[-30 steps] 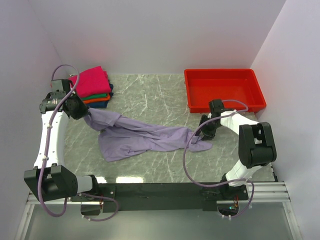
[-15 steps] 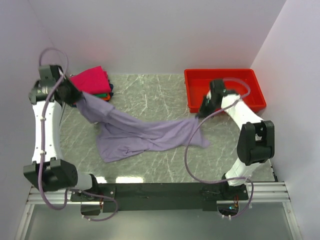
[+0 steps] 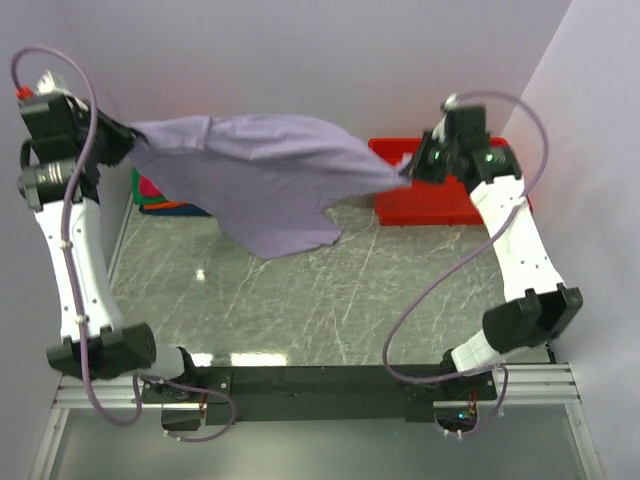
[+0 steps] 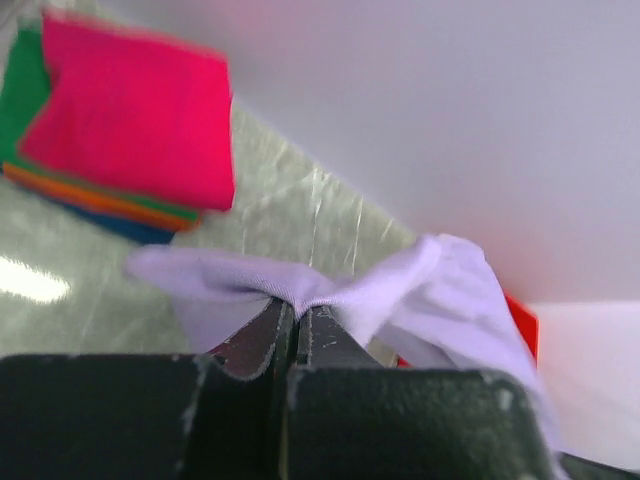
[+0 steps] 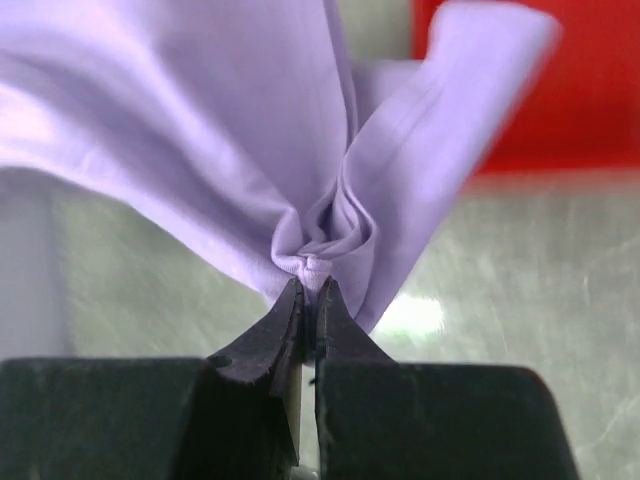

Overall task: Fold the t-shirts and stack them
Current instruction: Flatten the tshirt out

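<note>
The lavender t-shirt (image 3: 260, 175) hangs stretched in the air between both arms, high above the table. My left gripper (image 3: 128, 133) is shut on its left corner (image 4: 300, 292). At the right end my right gripper (image 3: 408, 170) is shut on a bunched fold of the same shirt (image 5: 310, 260). The stack of folded t-shirts (image 4: 130, 120), magenta on top of green, orange and dark blue, lies at the back left and is mostly hidden behind the cloth in the top view (image 3: 160, 200).
A red tray (image 3: 440, 195) stands at the back right, partly behind the shirt and the right arm. White walls close in the left, back and right sides. The marble tabletop (image 3: 330, 300) lies below the hanging shirt.
Both arms have risen and spread apart, lifting the lavender t-shirt off the table into the air. The right gripper closed on the shirt's right end during this time.
</note>
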Tool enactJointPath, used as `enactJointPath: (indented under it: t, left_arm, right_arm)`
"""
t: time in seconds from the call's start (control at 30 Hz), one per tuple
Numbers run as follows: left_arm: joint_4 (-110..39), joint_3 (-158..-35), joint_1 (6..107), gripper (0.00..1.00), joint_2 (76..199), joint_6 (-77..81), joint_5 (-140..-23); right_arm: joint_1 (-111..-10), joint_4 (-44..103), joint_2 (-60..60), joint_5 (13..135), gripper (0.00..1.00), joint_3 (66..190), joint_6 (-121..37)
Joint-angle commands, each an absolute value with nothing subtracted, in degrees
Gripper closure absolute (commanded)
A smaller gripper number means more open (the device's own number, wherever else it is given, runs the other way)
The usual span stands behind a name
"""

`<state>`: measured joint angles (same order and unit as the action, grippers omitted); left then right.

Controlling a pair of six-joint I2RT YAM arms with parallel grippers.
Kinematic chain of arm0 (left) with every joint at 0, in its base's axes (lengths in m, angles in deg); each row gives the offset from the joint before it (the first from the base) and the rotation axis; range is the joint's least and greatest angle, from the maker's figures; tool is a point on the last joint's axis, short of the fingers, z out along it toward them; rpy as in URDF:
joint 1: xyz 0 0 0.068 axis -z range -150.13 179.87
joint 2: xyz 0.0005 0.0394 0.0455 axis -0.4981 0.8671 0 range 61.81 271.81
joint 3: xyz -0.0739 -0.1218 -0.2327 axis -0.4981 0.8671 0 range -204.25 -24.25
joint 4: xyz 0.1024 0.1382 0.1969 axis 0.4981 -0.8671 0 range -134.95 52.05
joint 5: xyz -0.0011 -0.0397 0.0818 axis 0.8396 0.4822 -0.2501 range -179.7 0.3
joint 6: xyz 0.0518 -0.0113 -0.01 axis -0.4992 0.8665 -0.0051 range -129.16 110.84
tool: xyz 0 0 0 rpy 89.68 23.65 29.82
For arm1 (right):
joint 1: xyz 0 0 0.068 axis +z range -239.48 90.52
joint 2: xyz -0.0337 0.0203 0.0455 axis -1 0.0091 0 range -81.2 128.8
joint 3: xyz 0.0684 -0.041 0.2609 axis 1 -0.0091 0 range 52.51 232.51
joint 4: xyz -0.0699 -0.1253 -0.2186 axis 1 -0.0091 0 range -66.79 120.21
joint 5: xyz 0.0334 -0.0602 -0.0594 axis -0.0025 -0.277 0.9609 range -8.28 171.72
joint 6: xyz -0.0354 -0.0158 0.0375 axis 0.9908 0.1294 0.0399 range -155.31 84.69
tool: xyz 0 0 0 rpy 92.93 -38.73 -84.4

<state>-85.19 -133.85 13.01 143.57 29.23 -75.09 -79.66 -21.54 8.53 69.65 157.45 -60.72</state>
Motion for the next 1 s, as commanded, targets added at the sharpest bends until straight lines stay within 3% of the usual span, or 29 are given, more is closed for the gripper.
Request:
enactJointPath:
  t: [0.0, 0.13, 0.17, 0.2, 0.3, 0.4, 0.6, 0.97]
  left_arm:
    - [-84.7, -119.3, 14.7, 1.00, 134.9, 28.7, -75.9]
    - [-88.8, -103.4, 16.3, 0.99, 124.9, 28.4, -79.9]
    - [-89.4, -100.7, 16.8, 1.00, 121.4, 28.5, -80.6]
    - [-90.3, -96.2, 16.9, 1.00, 119.9, 28.6, -81.7]
    - [-91.6, -91.5, 17.1, 1.00, 116.8, 28.2, -84.3]
    - [-92.1, -91.0, 17.3, 1.00, 117.1, 27.5, -86.2]
    - [-91.7, -90.9, 17.3, 1.00, 118.5, 26.8, -87.5]
    - [-93.2, -92.1, 17.7, 1.00, 119.9, 25.7, -88.5]
  right_arm:
    - [-77.3, -24.7, 1.8, 71.6, 1.00, 137.7, -59.3]
    - [-71.1, -24.5, -3.7, 74.6, 0.97, 120.8, -61.1]
    - [-69.8, -24.5, -4.7, 74.9, 0.89, 118.4, -62.6]
    - [-67.3, -24.5, -5.0, 74.8, 0.73, 115.0, -63.3]
    - [-65.2, -24.0, -5.3, 74.2, 0.54, 114.0, -64.6]
    - [-65.5, -24.2, -2.6, 76.4, 0.44, 118.2, -63.3]
    - [-67.1, -21.4, 10.1, 77.2, 0.44, 133.3, -60.2]
    - [-67.5, -11.8, 25.4, 76.8, 0.45, 137.1, -60.7]
